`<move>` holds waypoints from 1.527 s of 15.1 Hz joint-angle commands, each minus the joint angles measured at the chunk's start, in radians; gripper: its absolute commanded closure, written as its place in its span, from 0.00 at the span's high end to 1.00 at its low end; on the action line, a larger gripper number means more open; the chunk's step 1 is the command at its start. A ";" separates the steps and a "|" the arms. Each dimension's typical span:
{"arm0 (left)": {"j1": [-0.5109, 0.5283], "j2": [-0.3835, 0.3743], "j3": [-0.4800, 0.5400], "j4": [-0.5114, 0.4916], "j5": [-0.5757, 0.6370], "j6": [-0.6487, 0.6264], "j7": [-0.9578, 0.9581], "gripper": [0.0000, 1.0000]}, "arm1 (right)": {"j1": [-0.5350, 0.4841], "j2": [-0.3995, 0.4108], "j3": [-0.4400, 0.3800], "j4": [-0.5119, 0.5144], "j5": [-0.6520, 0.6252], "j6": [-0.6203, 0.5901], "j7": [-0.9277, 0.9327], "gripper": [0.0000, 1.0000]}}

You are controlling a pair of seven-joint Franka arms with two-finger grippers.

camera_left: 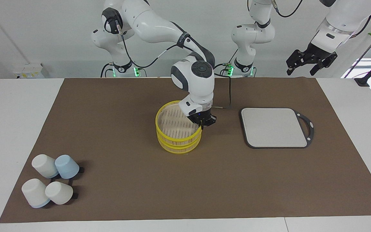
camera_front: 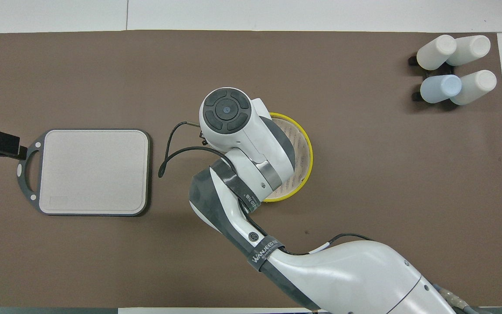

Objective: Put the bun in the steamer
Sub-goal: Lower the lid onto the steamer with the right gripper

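The steamer (camera_left: 178,133) is stacked mid-bench, its top piece (camera_left: 176,124) pinched at the rim by the right pincer (camera_left: 201,125), probably for seating it squarely. No bun is seen. The left pincer (camera_left: 311,61), spread, is kept waiting above the bench's edge.

Right gripper (camera_left: 201,126) pinches the steamer's top piece (camera_left: 177,124) rim.

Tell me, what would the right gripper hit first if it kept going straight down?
The right gripper is shut on the yellow rim of the steamer's top piece, so it would likely press that onto the basket directly beneath.
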 commanded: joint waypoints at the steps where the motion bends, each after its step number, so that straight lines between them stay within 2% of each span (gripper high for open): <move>1: 0.023 -0.026 -0.020 -0.028 0.020 0.010 0.018 1.00 | -0.002 -0.017 -0.003 -0.038 -0.006 0.030 0.007 0.00; 9: 0.025 -0.037 -0.010 -0.058 0.020 0.032 0.049 1.00 | -0.003 -0.019 -0.003 -0.049 -0.006 0.047 0.003 0.00; 14: 0.025 -0.039 -0.006 -0.068 0.069 0.066 0.050 1.00 | -0.002 -0.032 -0.002 -0.087 -0.003 0.084 0.000 0.00; 16: 0.024 -0.045 -0.006 -0.074 0.068 0.053 0.046 1.00 | 0.006 -0.034 -0.003 -0.076 -0.006 0.077 0.000 0.99; 20: 0.016 -0.048 -0.006 -0.075 0.068 0.052 0.043 1.00 | -0.009 -0.055 -0.003 0.014 -0.026 -0.026 -0.005 1.00; 23: 0.020 -0.048 -0.006 -0.075 0.068 0.052 0.043 1.00 | -0.080 -0.167 -0.006 0.002 -0.012 -0.103 -0.136 1.00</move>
